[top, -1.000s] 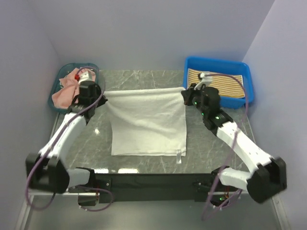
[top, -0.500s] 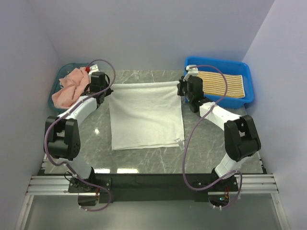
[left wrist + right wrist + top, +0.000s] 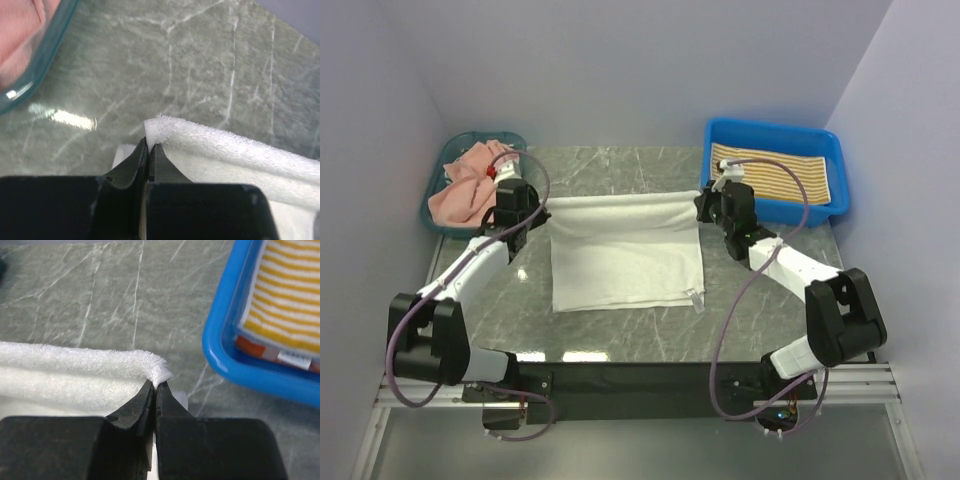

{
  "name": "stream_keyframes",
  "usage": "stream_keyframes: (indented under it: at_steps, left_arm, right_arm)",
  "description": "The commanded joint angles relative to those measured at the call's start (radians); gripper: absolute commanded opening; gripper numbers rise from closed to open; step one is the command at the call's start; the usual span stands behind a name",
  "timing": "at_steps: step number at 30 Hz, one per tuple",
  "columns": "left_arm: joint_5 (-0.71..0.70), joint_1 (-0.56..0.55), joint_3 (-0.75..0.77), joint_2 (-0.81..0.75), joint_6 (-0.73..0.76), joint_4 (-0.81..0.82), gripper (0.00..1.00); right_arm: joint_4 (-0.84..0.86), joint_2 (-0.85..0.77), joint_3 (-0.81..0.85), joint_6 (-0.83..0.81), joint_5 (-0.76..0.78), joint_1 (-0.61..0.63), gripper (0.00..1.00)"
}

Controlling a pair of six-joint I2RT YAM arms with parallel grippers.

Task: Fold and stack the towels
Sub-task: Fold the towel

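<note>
White towel [image 3: 625, 262] lies mid marble table [image 3: 620, 335], far edge raised; left gripper [image 3: 149, 146] & right gripper [image 3: 155, 385] each clamped on a far corner. Risk: thin corner pinch slips out, or uneven pull skews the fold

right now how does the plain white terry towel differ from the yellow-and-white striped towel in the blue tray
The white towel is plain and spread on the marble table, corners pinched by the left gripper and right gripper; the striped towel is patterned, folded in the blue tray, untouched. Both are soft cloth.
</note>
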Motion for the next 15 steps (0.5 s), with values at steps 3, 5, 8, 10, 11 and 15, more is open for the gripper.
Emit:
stream_keyframes:
  at_steps: [3,5,8,10,11,15]
  left_arm:
    - [-0.012,0.029,-0.111,-0.121,-0.066,-0.055,0.04]
    - [0.005,0.029,-0.146,-0.151,-0.082,-0.070,0.05]
    - [0.034,0.027,-0.177,-0.190,-0.096,-0.087,0.06]
    - [0.049,0.027,-0.183,-0.207,-0.100,-0.108,0.06]
    - [0.052,0.027,-0.189,-0.224,-0.103,-0.127,0.06]
    - [0.049,0.027,-0.212,-0.263,-0.119,-0.148,0.06]
  right_arm:
    - [-0.061,-0.139,-0.099,0.067,0.133,-0.037,0.00]
    - [-0.082,-0.185,-0.135,0.090,0.141,-0.035,0.00]
    - [-0.114,-0.229,-0.166,0.110,0.145,-0.037,0.00]
    - [-0.130,-0.257,-0.177,0.125,0.161,-0.038,0.00]
    - [-0.156,-0.268,-0.185,0.148,0.173,-0.037,0.00]
    - [-0.161,-0.307,-0.228,0.185,0.153,-0.037,0.00]
